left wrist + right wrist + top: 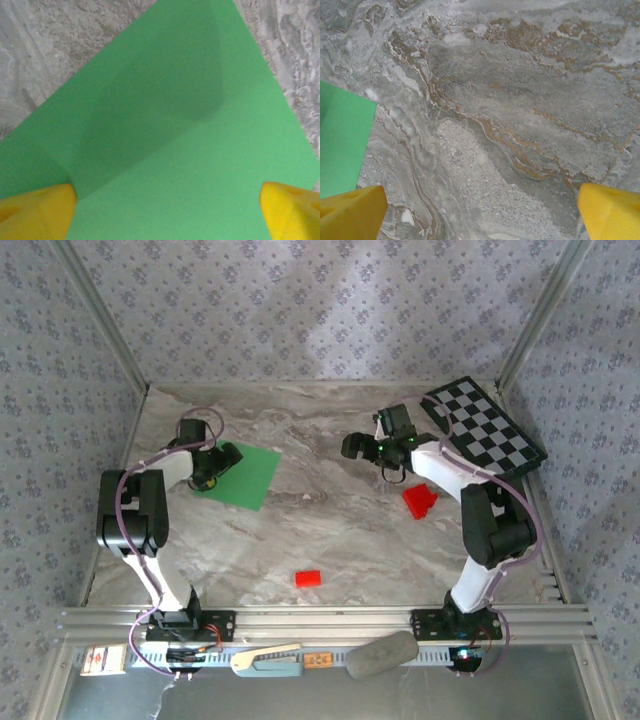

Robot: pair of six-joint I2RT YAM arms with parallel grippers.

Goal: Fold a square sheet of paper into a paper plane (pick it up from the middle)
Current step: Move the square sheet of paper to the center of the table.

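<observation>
1. Square sheet of paper (pixel 245 477): plain bright green, flat, no crease visible, lies on the far-left part of the marble worktop (pixel 330 530)
2. Left jaws sit right over the sheet, spread wide, holding nothing; can't tell if the yellow tips touch the paper
3. Right jaws also wide and empty, over bare worktop right of the sheet
4. Red wedge-shaped piece (pixel 420 500) just beside the right arm, small red block (pixel 308 578) near front centre, checkerboard (pixel 485 425) at the far right; all well apart from the sheet
</observation>
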